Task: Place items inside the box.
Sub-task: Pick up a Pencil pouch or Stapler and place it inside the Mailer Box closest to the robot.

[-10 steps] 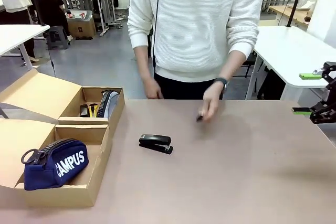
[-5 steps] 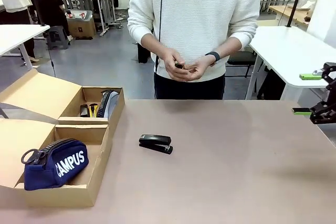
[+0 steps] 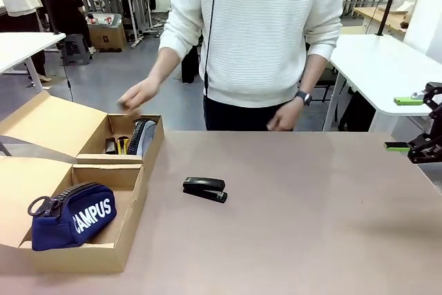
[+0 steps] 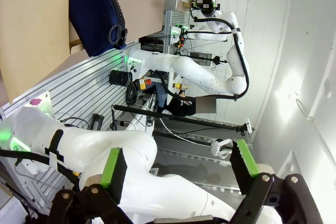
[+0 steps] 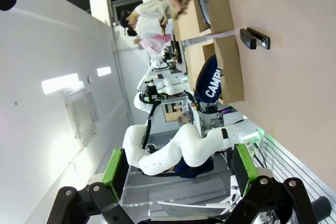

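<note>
Black stapler (image 3: 205, 189) lies alone mid-tabletop, toward the left edge, just right of the boxes. Navy "CAMPUS" pouch (image 3: 72, 215) sits in near box (image 3: 103, 257) at near-left corner. Far box (image 3: 153, 146) behind it, along left edge, holds grey pouch (image 3: 141, 136), yellow knife (image 3: 122, 144) + small dark item, can't tell what. Person's hand (image 3: 138, 93) hovers above that box; other hand (image 3: 284, 119) at far edge. Right gripper (image 3: 402, 124) beyond right edge, pads wide apart, empty. Left gripper (image 4: 180, 167) also spread wide, nothing between.
</note>
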### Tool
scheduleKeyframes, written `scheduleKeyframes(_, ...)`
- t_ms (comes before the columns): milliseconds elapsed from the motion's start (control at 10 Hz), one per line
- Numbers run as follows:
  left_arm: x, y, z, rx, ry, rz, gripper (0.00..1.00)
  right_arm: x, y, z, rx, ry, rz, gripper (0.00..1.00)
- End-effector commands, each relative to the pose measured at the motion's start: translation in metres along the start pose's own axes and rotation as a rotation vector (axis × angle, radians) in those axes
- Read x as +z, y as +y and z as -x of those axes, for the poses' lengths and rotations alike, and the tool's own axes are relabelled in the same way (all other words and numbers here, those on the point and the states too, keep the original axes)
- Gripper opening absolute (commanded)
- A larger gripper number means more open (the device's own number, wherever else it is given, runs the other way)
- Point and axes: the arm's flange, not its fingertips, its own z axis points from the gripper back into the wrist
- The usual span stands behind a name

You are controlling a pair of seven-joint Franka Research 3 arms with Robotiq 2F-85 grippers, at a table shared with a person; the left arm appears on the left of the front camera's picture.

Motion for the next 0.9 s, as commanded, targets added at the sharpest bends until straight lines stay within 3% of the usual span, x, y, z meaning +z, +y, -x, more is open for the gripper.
scheduleKeyframes(0,-0.001,0.001,0.001,0.003,0.002,-0.010,1.00,-0.010,0.004,-0.002,0.044,0.016,0.011,1.00)
scheduleKeyframes(200,-0.001,0.001,0.001,0.003,0.002,-0.010,1.00,-0.065,0.016,-0.005,0.222,0.056,0.145,1.00)
scheduleKeyframes(400,-0.001,0.001,0.001,0.003,0.002,-0.010,1.00,-0.174,0.014,0.010,0.569,0.294,0.365,1.00)
scheduleKeyframes(600,-0.001,0.001,0.001,0.003,0.002,-0.010,1.00,-0.236,0.000,0.034,0.793,0.393,0.482,1.00)
scheduleKeyframes(700,-0.001,0.001,0.001,0.003,0.002,-0.010,1.00,-0.206,0.010,0.030,0.658,0.311,0.514,1.00)
scheduleKeyframes(800,-0.001,0.001,0.001,0.003,0.002,-0.010,1.00,-0.229,0.010,0.048,0.570,0.388,0.429,1.00)
